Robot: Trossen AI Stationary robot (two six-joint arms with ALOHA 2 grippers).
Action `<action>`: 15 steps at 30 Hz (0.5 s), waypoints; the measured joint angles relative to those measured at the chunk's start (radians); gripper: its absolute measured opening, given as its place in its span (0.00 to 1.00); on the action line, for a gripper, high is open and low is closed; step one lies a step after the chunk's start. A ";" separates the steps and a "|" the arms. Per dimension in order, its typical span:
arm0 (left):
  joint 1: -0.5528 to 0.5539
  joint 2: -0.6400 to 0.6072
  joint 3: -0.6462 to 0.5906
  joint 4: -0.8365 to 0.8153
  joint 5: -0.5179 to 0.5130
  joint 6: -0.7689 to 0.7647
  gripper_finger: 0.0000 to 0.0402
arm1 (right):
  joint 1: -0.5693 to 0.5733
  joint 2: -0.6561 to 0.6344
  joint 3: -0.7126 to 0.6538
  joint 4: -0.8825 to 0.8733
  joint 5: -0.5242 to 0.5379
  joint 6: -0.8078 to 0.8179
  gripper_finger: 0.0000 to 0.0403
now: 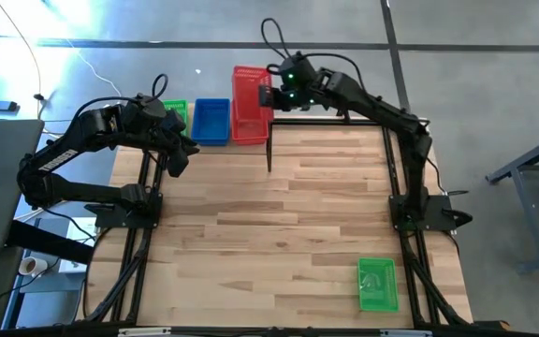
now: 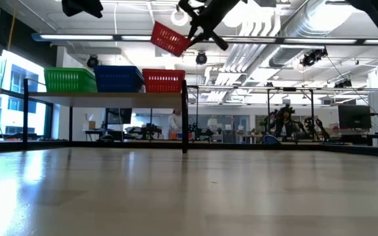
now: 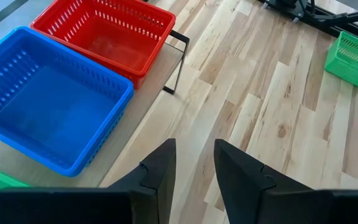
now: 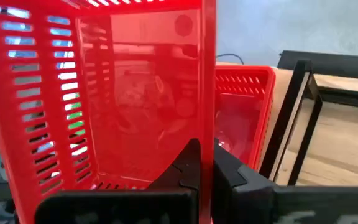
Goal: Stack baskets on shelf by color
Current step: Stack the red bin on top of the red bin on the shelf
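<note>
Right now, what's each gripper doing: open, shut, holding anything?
Left gripper: open, holding nothing, above the shelf beside the blue basket.
Right gripper: shut on a red basket, carried tilted above the shelf.

Overhead view straight down, low view level across table, both sharing shelf (image 1: 215, 140), wrists close.

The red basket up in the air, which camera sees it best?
The low view: the held red basket hangs tilted above the shelf. The right wrist view shows its inside, the high view its top; the left wrist view misses it.
</note>
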 joint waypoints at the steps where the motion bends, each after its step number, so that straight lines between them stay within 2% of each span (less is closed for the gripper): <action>1: 0.000 0.000 0.000 0.000 0.000 0.000 0.25 | 0.001 0.007 0.000 0.000 -0.005 0.003 0.00; 15: 0.000 0.000 0.000 0.000 0.000 0.000 0.25 | 0.005 0.086 0.000 -0.035 -0.107 0.042 0.00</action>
